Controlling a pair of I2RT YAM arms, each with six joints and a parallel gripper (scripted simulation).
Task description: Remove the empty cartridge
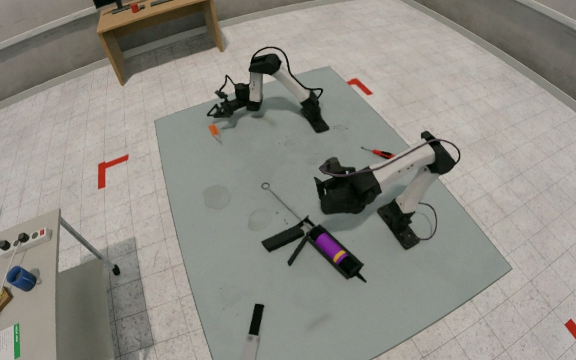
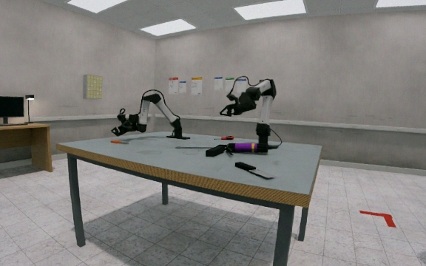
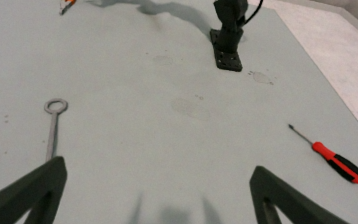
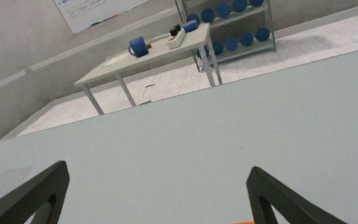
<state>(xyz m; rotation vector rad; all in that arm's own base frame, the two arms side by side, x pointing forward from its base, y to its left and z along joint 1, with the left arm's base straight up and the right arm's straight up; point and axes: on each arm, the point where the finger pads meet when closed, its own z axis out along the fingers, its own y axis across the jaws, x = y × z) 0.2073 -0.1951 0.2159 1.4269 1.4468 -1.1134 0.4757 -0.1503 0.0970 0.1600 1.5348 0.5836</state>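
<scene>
The sealant gun (image 1: 283, 238) (image 2: 216, 150) lies on the table (image 1: 238, 270) (image 2: 154, 155). Its rod with a ring end (image 1: 283, 201) (image 3: 52, 132) sticks out at the back. The purple cartridge (image 1: 328, 245) (image 2: 243, 148) with a yellow band sits in the gun's black cradle, its black nozzle pointing away from the handle. My left gripper (image 1: 318, 189) (image 2: 224, 111) (image 3: 164, 169) is open and empty, high above the table beyond the gun's rear part. My right gripper (image 1: 210, 113) (image 2: 115, 131) (image 4: 163, 172) is open and empty, low near the table's far end, away from the gun.
An orange-handled tool (image 1: 213, 130) (image 2: 117, 141) lies near the right gripper. A red and black screwdriver (image 1: 383, 154) (image 2: 228, 137) (image 3: 339, 162) lies beside the left arm. A black-handled blade tool (image 1: 256, 320) (image 2: 245, 166) lies at the near end of the table.
</scene>
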